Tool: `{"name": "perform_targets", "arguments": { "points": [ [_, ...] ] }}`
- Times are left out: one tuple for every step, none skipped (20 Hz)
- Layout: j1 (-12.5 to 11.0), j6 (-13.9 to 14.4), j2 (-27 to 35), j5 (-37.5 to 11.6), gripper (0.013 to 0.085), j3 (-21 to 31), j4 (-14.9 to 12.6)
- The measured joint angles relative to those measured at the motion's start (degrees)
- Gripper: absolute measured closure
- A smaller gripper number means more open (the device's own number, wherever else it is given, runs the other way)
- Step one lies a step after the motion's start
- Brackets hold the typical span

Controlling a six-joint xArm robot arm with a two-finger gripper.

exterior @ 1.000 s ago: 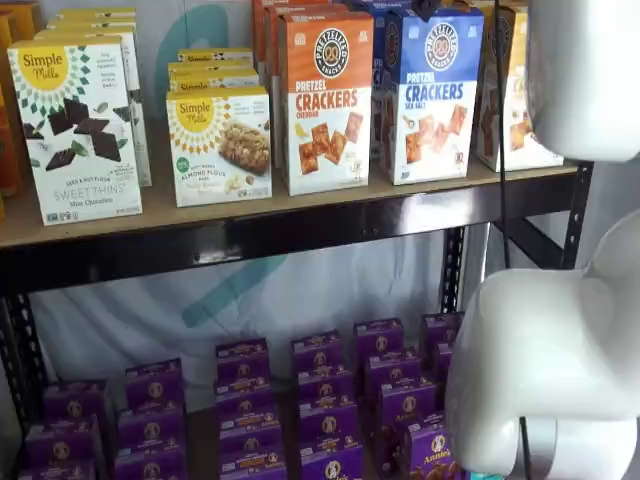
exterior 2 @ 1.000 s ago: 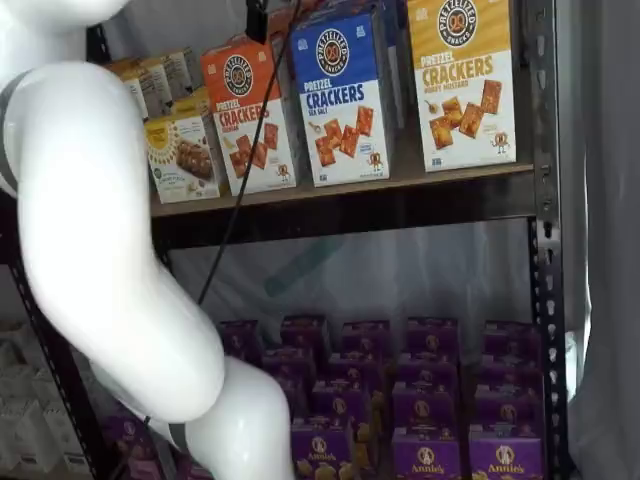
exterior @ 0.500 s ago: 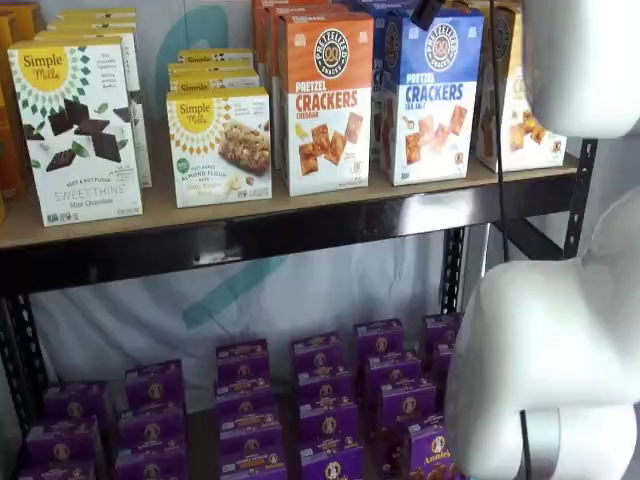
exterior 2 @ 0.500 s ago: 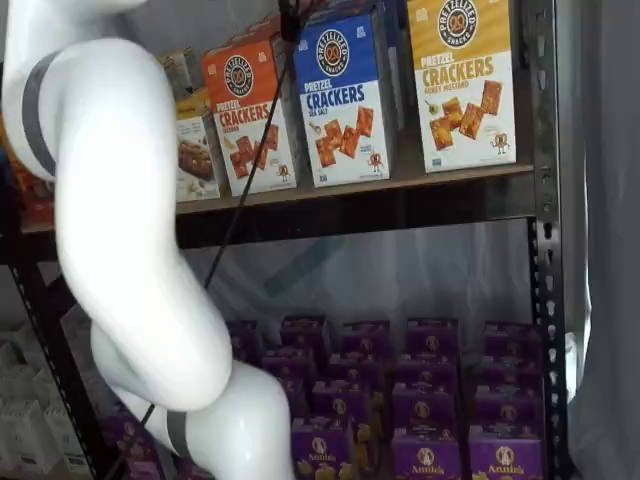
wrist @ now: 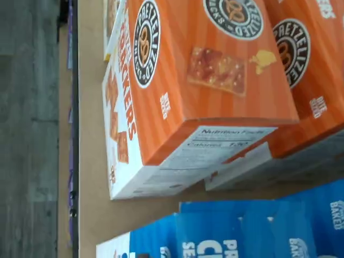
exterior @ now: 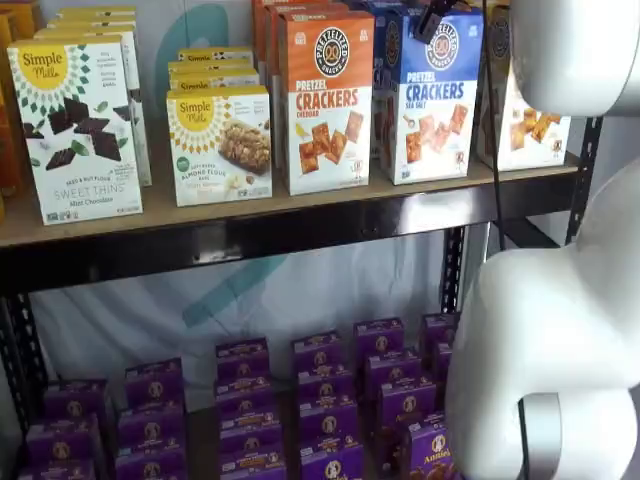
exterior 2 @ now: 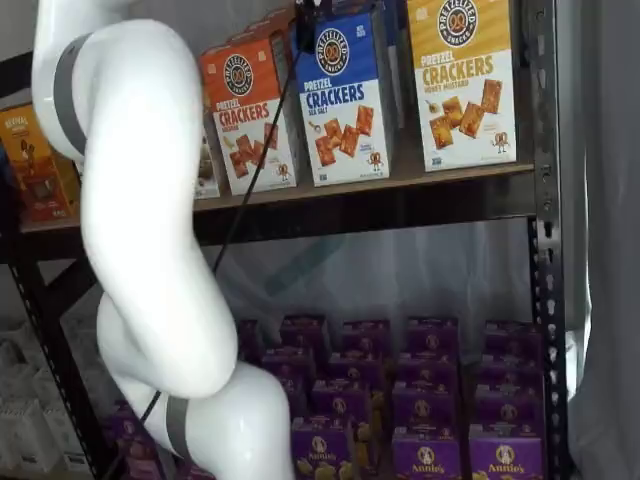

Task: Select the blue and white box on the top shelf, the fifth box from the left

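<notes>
Both shelf views showed the blue box upright on the top shelf, between the orange box and the yellow box. The gripper hung as a dark tip at the blue box's upper edge; whether its fingers were parted or closed could not be told. Wrist view showed the orange box with the blue box beside it.

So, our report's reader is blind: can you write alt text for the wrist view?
An orange cheddar Pretzel Crackers box fills the view, seen from above on the top shelf. A second orange box sits behind it, and the blue and white box lies alongside.
</notes>
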Motion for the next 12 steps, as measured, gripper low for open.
{"name": "perform_targets", "arguments": {
  "points": [
    [0.0, -0.1, 0.4, 0.3, 0.013, -0.3, -0.3],
    [0.1, -0.1, 0.8, 0.8, 0.013, -0.8, -0.7],
    [0.2, -0.1, 1.5, 1.7, 0.013, -1.7, -1.2],
    [0.3, -0.1, 2.2, 2.9, 0.013, -2.6, -1.7],
    [0.4, -0.1, 2.8, 4.0, 0.013, -3.5, -2.3],
    [0.4, 0.0, 3.5, 5.3, 0.013, -4.5, -2.8],
    [0.6, 0.1, 4.5, 7.1, 0.013, -6.0, -3.4],
    [0.8, 0.3, 5.3, 8.6, 0.013, -7.1, -4.1],
    [1.1, 0.4, 5.9, 9.7, 0.013, -7.9, -4.8],
    [1.5, 0.5, 6.6, 10.9, 0.013, -8.8, -5.8],
    [1.8, 0.6, 6.8, 11.3, 0.013, -9.0, -6.4],
    [2.2, 0.7, 6.8, 11.5, 0.013, -9.0, -7.1]
  ]
}}
